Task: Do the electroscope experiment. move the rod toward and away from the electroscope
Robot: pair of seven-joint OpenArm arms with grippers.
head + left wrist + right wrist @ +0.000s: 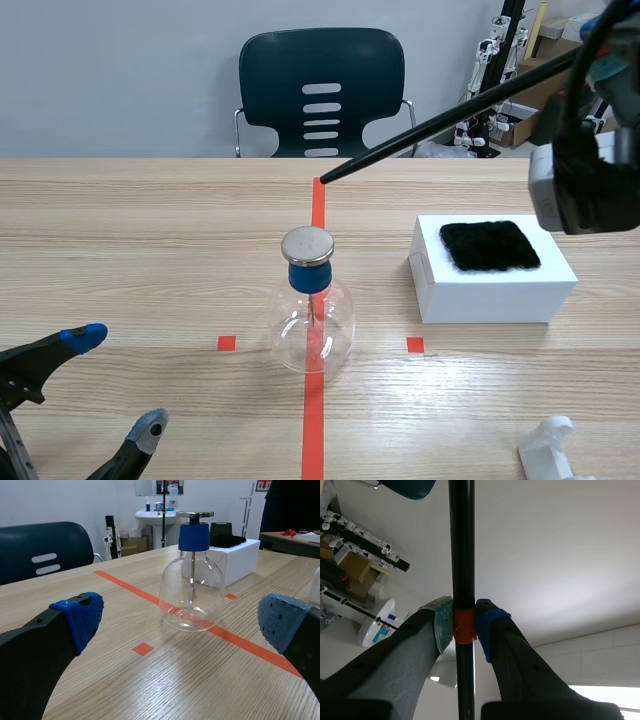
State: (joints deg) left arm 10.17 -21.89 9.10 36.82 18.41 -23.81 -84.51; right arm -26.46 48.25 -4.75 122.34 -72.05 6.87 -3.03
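Two grippers checked: your right gripper (464, 625) is clamped on the rod (440, 122), its tip raised beyond the electroscope (311, 310) standing on the table (150, 230), your left gripper (118, 383) rests spread open, and the approach-and-retreat passes appear incomplete.

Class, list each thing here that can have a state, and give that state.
rod: held by the right gripper, raised, tilted, tip clear of the electroscope.
electroscope: upright, nothing touching it.
black cloth: lying flat on the white box.
left gripper: open, empty.
right gripper: shut on the rod.
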